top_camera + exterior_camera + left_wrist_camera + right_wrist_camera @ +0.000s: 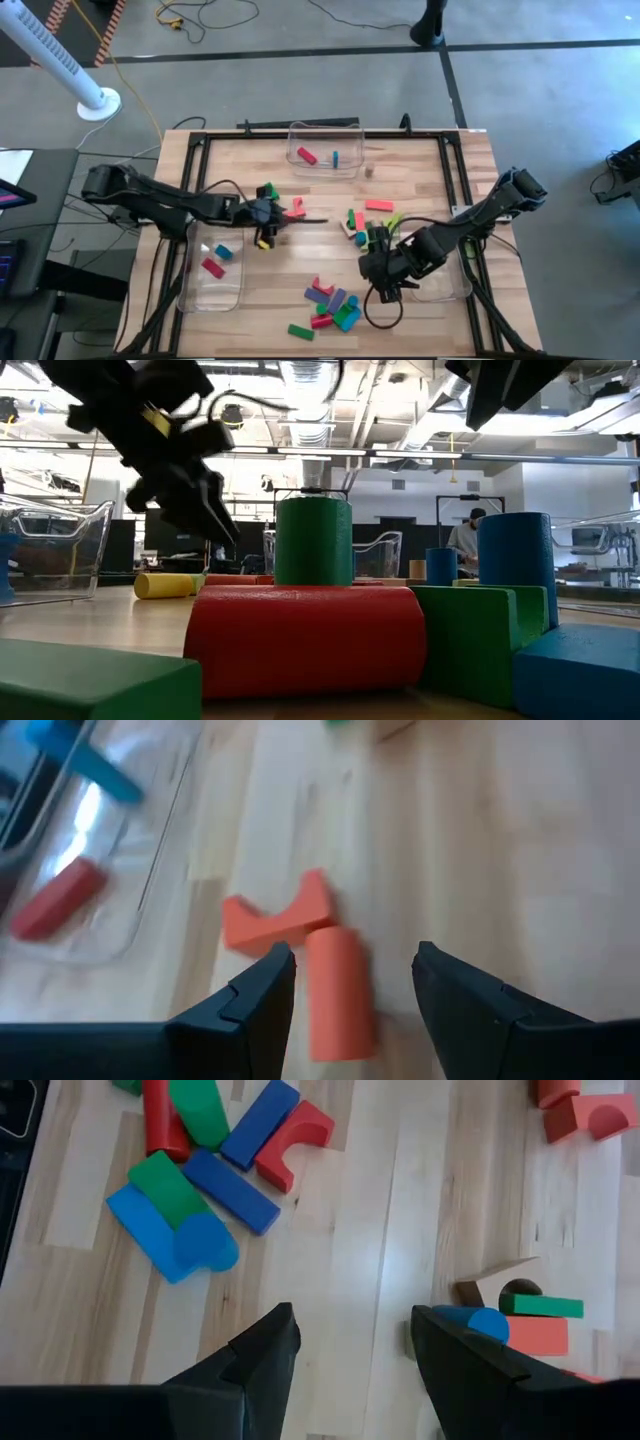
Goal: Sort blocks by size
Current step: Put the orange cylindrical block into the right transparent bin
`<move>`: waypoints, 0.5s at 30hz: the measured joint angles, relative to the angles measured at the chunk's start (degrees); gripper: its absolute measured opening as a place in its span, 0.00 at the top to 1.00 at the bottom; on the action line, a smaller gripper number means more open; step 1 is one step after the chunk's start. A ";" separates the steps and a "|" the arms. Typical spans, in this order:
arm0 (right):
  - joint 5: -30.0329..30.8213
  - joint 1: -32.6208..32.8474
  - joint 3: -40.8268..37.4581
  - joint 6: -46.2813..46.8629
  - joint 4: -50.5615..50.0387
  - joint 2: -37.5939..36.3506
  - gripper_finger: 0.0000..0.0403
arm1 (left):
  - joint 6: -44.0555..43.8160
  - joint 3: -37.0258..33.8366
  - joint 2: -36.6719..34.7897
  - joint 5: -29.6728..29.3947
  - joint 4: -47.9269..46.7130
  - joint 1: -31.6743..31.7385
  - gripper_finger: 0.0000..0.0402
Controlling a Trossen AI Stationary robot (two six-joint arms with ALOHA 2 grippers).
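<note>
Below my left gripper [355,985], partly open and empty, lies a light, stiff, smooth orange cylinder [340,990] I'd pinch across its round sides.

Two dark fingers [255,1010] of the left gripper [355,995] stand apart over a pale wooden counter [480,840]. Between them, nearer one finger, lies an orange cylinder block [340,990] on its side, with a clear gap to the other finger. Touching the cylinder's far end is an orange arch-shaped block [280,915], its curved notch facing away from the fingers. Farther off sits a clear plastic rectangular bin [110,870] holding a red bar block [55,900] and a blue bar block [85,760]. A blurred green piece [342,723] shows at the frame's far edge.
</note>
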 joint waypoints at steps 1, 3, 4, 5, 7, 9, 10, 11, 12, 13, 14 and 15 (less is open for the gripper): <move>-0.01 -0.13 0.01 0.00 0.00 0.02 0.44 | 0.15 0.19 0.98 0.27 -0.03 0.95 0.52; 0.04 -0.13 0.01 -0.01 0.02 0.02 0.44 | 0.14 0.65 3.19 2.32 -0.16 2.87 0.52; 0.26 -0.13 0.00 -0.02 0.02 0.02 0.44 | 0.05 0.85 4.25 3.85 -0.21 3.74 0.52; 0.54 -0.13 0.02 -0.02 0.00 0.02 0.44 | -0.07 1.06 5.33 5.10 -0.31 4.55 0.52; 1.48 -0.13 0.02 -0.02 0.02 0.02 0.44 | -0.17 1.72 7.61 6.91 -0.21 5.80 0.52; 1.65 -0.13 0.00 -0.02 0.02 0.02 0.44 | -0.21 2.13 9.56 7.94 -0.25 6.54 0.52; 1.68 -0.12 0.01 -0.02 0.03 0.02 0.44 | -0.22 2.36 10.51 7.99 -0.34 6.76 0.52; 1.67 -0.10 0.00 -0.02 0.05 0.02 0.44 | -0.20 2.62 11.46 7.99 -0.24 6.94 0.52; 1.69 -0.09 0.00 -0.02 0.10 0.02 0.44 | -0.22 2.80 12.31 7.99 -0.17 7.14 0.52; 1.69 -0.09 0.00 -0.02 0.18 0.02 0.44 | -0.22 2.86 13.11 7.99 -0.24 7.29 0.52; 1.69 -0.09 0.00 -0.02 0.22 0.02 0.44 | -0.29 2.95 13.82 8.14 -0.12 7.43 0.52; 1.69 -0.09 0.00 -0.02 0.24 0.02 0.44 | -0.26 3.23 14.36 8.33 -0.09 7.58 0.52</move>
